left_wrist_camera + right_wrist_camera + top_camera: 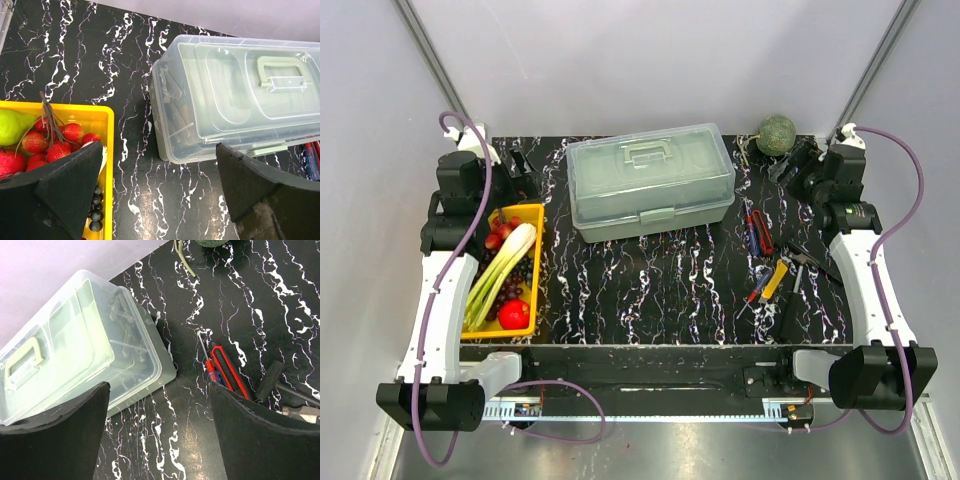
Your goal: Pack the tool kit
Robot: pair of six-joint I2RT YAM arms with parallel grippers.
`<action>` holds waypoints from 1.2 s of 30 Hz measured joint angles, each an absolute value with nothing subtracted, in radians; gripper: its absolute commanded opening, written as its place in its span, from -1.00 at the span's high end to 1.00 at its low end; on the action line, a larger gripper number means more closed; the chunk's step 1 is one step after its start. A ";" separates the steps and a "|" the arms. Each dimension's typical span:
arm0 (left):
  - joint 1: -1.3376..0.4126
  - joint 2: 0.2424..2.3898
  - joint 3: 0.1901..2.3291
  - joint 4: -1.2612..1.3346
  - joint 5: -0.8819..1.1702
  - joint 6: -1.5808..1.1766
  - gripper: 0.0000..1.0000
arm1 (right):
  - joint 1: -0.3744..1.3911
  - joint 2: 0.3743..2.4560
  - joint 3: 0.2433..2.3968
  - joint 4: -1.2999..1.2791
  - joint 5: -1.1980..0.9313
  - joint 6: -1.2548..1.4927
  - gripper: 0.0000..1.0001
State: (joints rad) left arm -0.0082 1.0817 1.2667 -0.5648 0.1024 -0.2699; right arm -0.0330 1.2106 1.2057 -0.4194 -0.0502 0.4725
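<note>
At the far middle of the table, the toolbox lies with its long axis left to right (lid shut); the left gripper and right gripper gape wide, empty.

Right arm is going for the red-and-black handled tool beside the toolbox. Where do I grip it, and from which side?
Grip the red-and-black handle mid-length, coming straight down with the right pincer closing across its width. It lies flat on the table, and a thin screwdriver sits close along one side.

Left arm and right arm: white and black
White links, black joint housings, purple cable along each; black wedge-shaped fingers.
</note>
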 measured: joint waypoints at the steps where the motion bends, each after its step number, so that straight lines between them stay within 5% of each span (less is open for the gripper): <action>1: -0.008 1.082 1.267 -0.563 0.102 -0.273 -0.98 | -0.033 1.209 1.203 -0.419 -0.052 0.477 -0.78; 6: -0.008 1.077 1.269 -0.556 0.116 -0.303 -0.98 | -0.033 1.208 1.199 -0.414 -0.091 0.479 -0.99; 19: 0.019 1.153 1.372 -0.432 0.264 -0.330 -0.98 | -0.032 1.173 1.166 -0.339 -0.278 0.472 -0.99; 36: 0.019 1.967 1.788 0.019 0.616 -0.470 -0.98 | 0.154 1.175 1.005 -0.297 -0.413 0.484 -0.91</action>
State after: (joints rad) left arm 0.0185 1.9671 1.7882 0.0189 0.6159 -0.4702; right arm 0.1535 1.1751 1.0046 -0.2966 -0.4133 0.4839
